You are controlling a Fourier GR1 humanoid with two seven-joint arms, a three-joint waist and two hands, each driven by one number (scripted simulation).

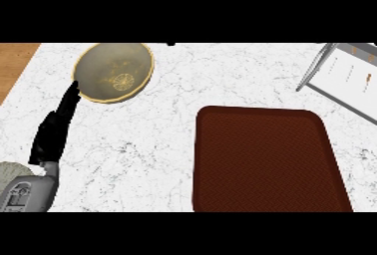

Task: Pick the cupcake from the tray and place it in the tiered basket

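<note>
tray (265, 159) bare, lower edge cut off

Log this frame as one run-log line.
left hand: open, straight fingers at rim of round gold-rimmed plate | right hand: not in view | dark red rectangular tray: no cupcake visible | grey wire-frame basket: top right

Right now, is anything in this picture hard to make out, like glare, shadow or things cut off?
In the head view, light is even with no strong glare; the plate looks murky, its pattern faint; the left hand reads as a dark shape; the tray appears bare; the metal frame is cut off at the right edge.
</note>
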